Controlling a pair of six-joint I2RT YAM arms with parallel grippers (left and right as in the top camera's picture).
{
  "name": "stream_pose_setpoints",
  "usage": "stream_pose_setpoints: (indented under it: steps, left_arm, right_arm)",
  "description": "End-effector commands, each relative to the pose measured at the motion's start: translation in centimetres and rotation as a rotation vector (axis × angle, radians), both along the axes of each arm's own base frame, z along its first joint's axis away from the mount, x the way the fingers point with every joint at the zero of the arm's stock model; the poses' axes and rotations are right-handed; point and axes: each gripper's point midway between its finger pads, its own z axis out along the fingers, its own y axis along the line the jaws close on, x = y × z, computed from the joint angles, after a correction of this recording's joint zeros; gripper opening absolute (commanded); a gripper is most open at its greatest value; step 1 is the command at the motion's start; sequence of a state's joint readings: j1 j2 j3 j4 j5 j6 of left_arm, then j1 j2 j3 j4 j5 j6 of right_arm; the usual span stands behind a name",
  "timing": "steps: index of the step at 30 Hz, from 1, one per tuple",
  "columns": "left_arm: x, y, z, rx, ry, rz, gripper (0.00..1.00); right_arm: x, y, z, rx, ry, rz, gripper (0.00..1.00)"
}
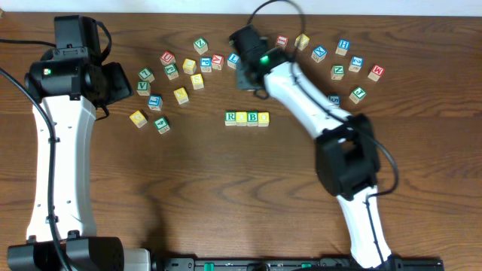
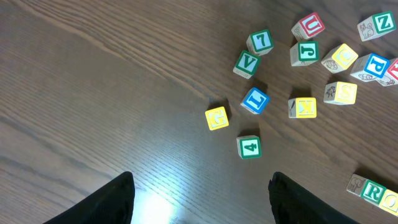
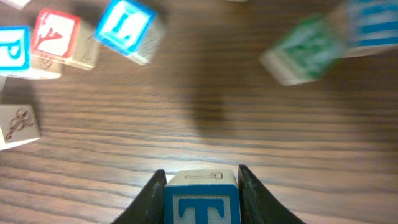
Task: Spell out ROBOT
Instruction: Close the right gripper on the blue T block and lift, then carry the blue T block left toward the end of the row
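Brown wooden table (image 1: 226,196) carries two white arms: the left arm (image 1: 56,150) along the left edge, the right arm (image 1: 316,113) slanting from lower right to upper centre. The left gripper (image 2: 202,183) hangs with jaws apart, nothing between them. The right gripper (image 3: 202,186) clamps the blue T cube (image 3: 202,208). At centre frame a touching row runs green R cube (image 1: 231,118), yellow cube (image 1: 242,118), green B cube (image 1: 253,117), second yellow cube (image 1: 263,118).

Dark wood bench (image 1: 196,196). Left scatter: yellow G cube (image 2: 216,117), green 4 cube (image 2: 249,147) near it, blue L cube (image 2: 255,100), green V cube (image 2: 247,63), green 7 cube (image 2: 260,42), yellow X cube (image 2: 303,107), red U cube (image 2: 308,26), green J cube (image 2: 305,52). Right scatter: blue H cube (image 1: 343,45), green Z cube (image 1: 338,71), red W cube (image 1: 376,72). All loose, flat on the wood.
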State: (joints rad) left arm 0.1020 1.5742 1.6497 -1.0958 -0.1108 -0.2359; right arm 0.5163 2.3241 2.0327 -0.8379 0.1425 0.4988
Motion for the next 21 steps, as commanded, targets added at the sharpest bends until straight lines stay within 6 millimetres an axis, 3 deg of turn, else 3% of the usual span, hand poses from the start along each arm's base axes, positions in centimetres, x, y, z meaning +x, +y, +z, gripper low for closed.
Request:
stream_pose_setpoints:
  steps: [1, 4, 8, 21]
  left_arm:
    - [-0.2, 0.2, -0.6, 0.001, 0.018, 0.011, 0.68]
    - [-0.1, 0.2, -0.6, 0.001, 0.018, 0.011, 0.68]
    - [-0.1, 0.2, -0.6, 0.002, 0.017, 0.011, 0.68]
    - [-0.1, 0.3, -0.5, 0.002, 0.015, 0.011, 0.69]
  right_arm:
    - [-0.6, -2.4, 1.1, 0.024, 0.065, 0.019, 0.27]
    - [-2.9, -5.0, -0.8, 0.009, 0.213, 0.014, 0.25]
    - [-5.7, -6.6, -2.3, -0.035, 0.337, 0.029, 0.25]
    - [-9.6, -6.9, -5.5, -0.087, 0.463, 0.048, 0.28]
